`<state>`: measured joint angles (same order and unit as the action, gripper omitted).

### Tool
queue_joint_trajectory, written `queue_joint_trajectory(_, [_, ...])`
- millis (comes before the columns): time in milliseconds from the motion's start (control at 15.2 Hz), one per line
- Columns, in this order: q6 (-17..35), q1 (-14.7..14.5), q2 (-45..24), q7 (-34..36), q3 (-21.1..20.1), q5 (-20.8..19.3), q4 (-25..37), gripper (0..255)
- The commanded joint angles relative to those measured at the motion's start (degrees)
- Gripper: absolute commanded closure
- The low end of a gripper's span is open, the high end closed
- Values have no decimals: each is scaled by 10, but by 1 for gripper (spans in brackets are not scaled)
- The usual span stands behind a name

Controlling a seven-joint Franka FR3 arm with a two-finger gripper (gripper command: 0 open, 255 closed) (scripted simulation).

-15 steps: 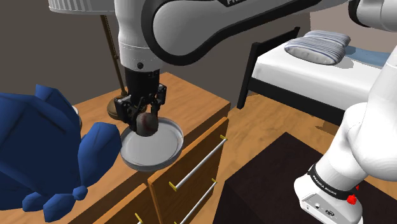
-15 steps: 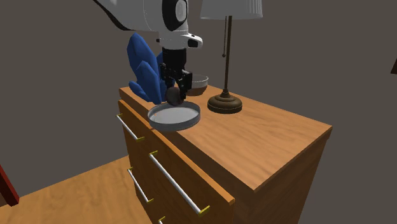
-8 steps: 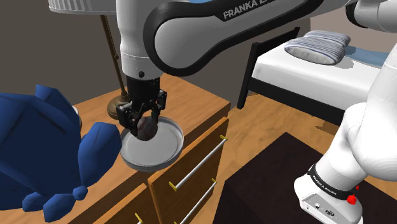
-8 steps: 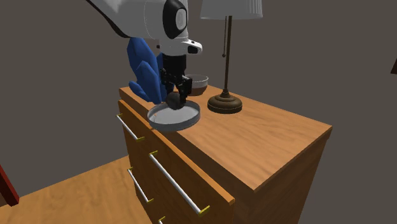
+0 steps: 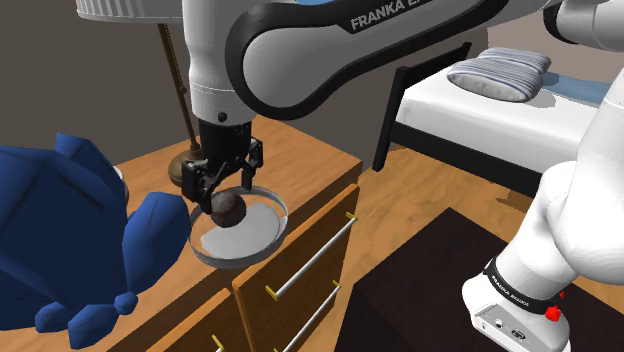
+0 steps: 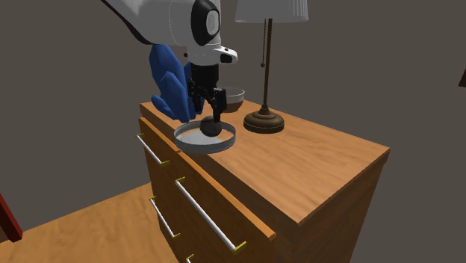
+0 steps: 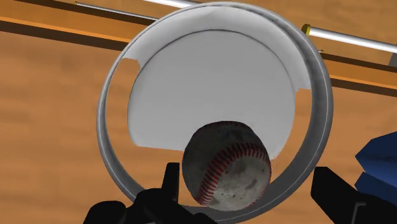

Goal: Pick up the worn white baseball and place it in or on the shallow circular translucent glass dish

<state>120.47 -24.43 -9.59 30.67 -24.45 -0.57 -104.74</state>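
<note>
The scuffed baseball (image 5: 228, 208) rests in the translucent dish (image 5: 270, 236) — near its rim. The gripper (image 5: 221, 186) (fingers spread wide) hangs just above.

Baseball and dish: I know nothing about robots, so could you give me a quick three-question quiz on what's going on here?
1. True or false: the gripper is shut on the baseball.
2. Where does the baseball rest? A) on the floor B) in the grey dish C) inside an open drawer
3. Fill in: the dish stands on top of a wooden ____ with long drawer handles.

Key: 1 false, the jaws stand apart with the baseball loose between them. 2 B. 3 dresser.
</note>
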Motion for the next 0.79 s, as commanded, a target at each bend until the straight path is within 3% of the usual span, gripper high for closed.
queue_joint_trajectory(0, [0,0,0,0,0,0,0,0])
queue_joint_trajectory(264, [-66,5,25,-8,0,12,42,0])
queue_joint_trajectory(726, [-66,5,25,-8,0,12,42,0])
